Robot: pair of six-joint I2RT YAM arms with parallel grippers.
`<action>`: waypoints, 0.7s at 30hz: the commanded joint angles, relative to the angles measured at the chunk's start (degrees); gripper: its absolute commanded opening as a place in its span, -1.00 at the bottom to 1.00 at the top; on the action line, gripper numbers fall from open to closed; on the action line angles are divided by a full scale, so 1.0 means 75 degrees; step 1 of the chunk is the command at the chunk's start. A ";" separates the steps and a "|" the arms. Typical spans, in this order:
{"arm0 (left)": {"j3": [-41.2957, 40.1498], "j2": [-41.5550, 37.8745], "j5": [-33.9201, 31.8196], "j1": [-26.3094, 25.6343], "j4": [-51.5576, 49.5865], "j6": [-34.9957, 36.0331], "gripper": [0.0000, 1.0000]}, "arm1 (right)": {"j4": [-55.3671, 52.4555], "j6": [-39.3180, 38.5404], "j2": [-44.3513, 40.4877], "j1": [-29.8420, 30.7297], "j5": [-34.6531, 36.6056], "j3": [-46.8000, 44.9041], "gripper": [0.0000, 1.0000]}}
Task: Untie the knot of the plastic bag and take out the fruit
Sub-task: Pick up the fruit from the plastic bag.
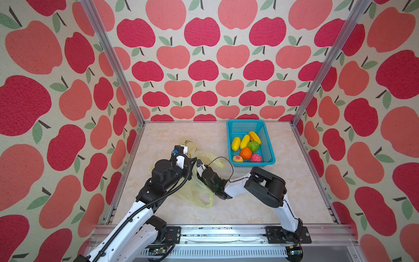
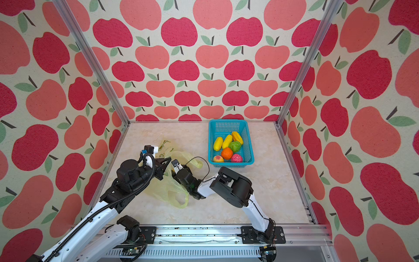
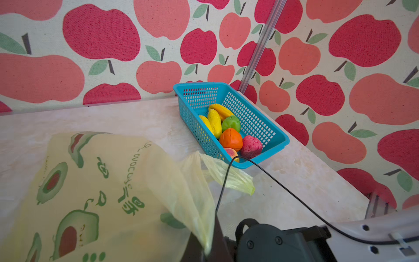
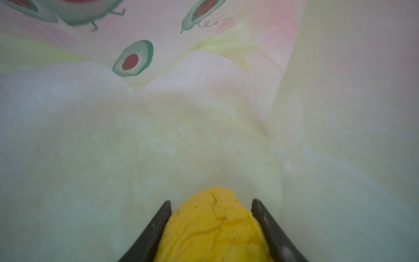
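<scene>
Inside plastic bag, low-angled R gripper clasps yellow fruit.

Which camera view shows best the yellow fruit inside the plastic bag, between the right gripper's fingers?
The right wrist view: the yellow fruit fills the gap between the fingers of the right gripper, inside the plastic bag. Both top views and the left wrist view show only the bag's outside, not this fruit.
</scene>
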 commanded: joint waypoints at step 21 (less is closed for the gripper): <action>-0.0240 0.0222 -0.0466 0.0448 0.0364 -0.0062 -1.00 | 0.0186 -0.0155 -0.5801 -0.0272 -0.0746 -0.3758 -0.40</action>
